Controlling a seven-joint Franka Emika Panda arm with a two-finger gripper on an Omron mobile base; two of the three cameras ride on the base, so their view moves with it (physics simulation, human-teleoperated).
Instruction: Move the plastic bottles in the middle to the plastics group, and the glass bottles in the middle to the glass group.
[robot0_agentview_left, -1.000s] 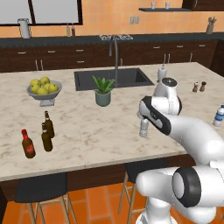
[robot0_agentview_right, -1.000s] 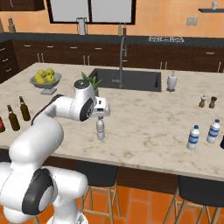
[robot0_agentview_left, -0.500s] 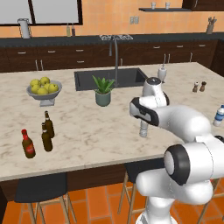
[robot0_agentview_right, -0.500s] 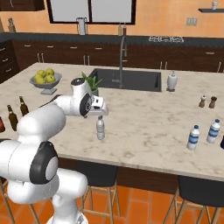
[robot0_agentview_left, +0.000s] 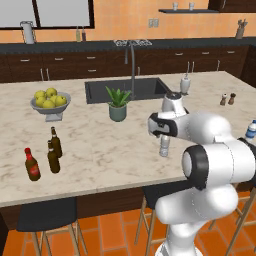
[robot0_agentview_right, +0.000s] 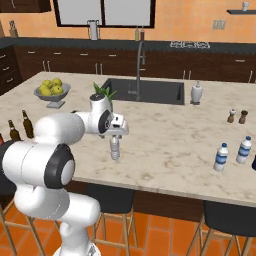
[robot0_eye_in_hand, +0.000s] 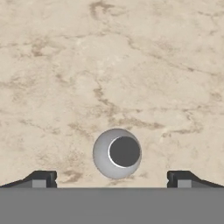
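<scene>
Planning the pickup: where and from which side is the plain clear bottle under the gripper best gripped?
Grip the plain clear bottle around its upper body, just below the cap, coming straight down. It stands upright on the counter, centred between the open gripper's fingertips, with free space on both sides.

Two rear flanking views; one straight-down close-up.

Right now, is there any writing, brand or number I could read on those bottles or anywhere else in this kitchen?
None can be read.
Blue-labelled bottles: labels too small and blurred.
Red-labelled bottle: label blurred, no letters legible.
Grey bottle under the gripper: no label visible.
</scene>
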